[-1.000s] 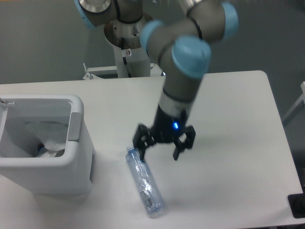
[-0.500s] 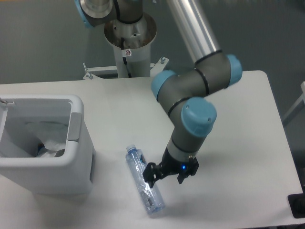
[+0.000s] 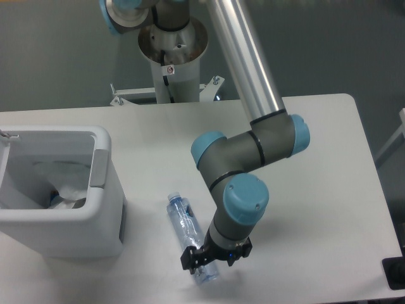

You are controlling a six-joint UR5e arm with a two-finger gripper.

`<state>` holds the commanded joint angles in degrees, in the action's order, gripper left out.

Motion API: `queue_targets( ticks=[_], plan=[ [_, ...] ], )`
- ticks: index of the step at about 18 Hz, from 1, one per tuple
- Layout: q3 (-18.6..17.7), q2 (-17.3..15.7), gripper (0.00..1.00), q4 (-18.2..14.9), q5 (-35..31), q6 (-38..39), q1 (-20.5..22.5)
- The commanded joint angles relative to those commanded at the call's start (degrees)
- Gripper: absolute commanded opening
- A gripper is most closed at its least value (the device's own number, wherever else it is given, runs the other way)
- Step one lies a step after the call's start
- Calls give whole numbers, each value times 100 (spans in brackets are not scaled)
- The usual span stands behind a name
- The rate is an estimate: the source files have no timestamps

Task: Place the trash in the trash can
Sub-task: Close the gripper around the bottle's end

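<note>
A clear crushed bottle (image 3: 187, 229) with a bluish tint lies on the white table (image 3: 316, 158), cap end toward the bin. My gripper (image 3: 204, 261) has come down over the bottle's lower end, its black fingers (image 3: 188, 261) open but still above the bottle. The white trash can (image 3: 95, 209) stands at the left edge of the table. Inside it lies crumpled clear wrapper (image 3: 63, 190).
The arm's base column (image 3: 172, 57) rises behind the table's far edge. A dark object (image 3: 395, 272) sits at the table's right front corner. The bottle's lower end is close to the front edge of the table.
The gripper has moved down and toward the front, from beside the bottle's cap end to its lower end. The bottle has not moved.
</note>
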<state>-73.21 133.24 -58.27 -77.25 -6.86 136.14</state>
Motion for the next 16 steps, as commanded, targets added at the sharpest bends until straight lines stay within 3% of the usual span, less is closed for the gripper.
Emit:
queue_targets(
  ticks=[11,13,16],
  plan=[
    [-18,141,98,79,-246,18,-79],
    [-18,150,93,79,-246,18,-79],
    [-18,141,77,88,-246,26,-88]
  ],
)
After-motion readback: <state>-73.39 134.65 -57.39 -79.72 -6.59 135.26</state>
